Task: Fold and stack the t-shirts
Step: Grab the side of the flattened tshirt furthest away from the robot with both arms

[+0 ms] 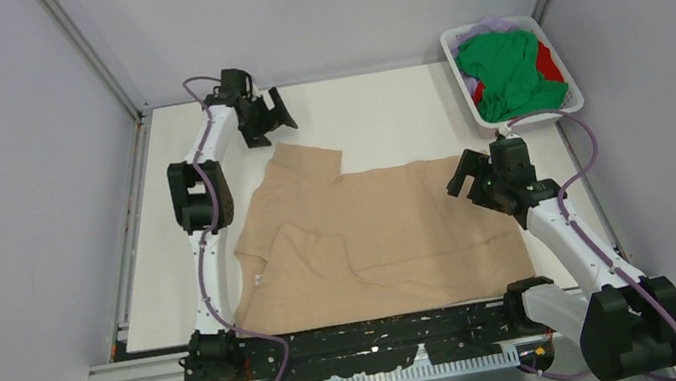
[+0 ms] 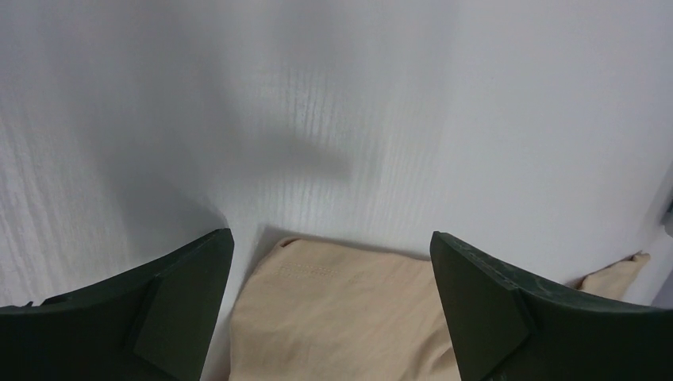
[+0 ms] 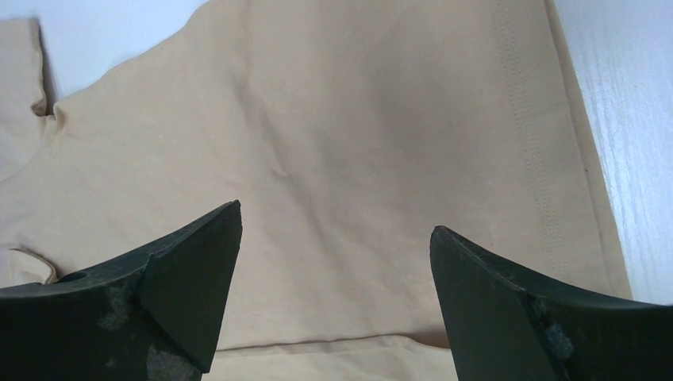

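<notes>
The beige shirt (image 1: 371, 236) lies spread across the desk (image 1: 383, 113), with its lower left part doubled over onto the body, so the fold looks begun but not finished. The left jaws stand wide and hold nothing. The tip of the far sleeve (image 2: 333, 317) lies below and between them, with bare desk ahead, probably so that they can take that sleeve and bring it inward. The right jaws are also wide and hold nothing. They hang over the shirt body, with the stitched hem (image 3: 548, 175) off to their right. The basket (image 1: 453, 67) sits beyond the right jaws with the green shirt (image 1: 503, 70), red shirt (image 1: 547, 61) and lilac shirt (image 1: 477, 89) heaped inside, waiting for their turn.
</notes>
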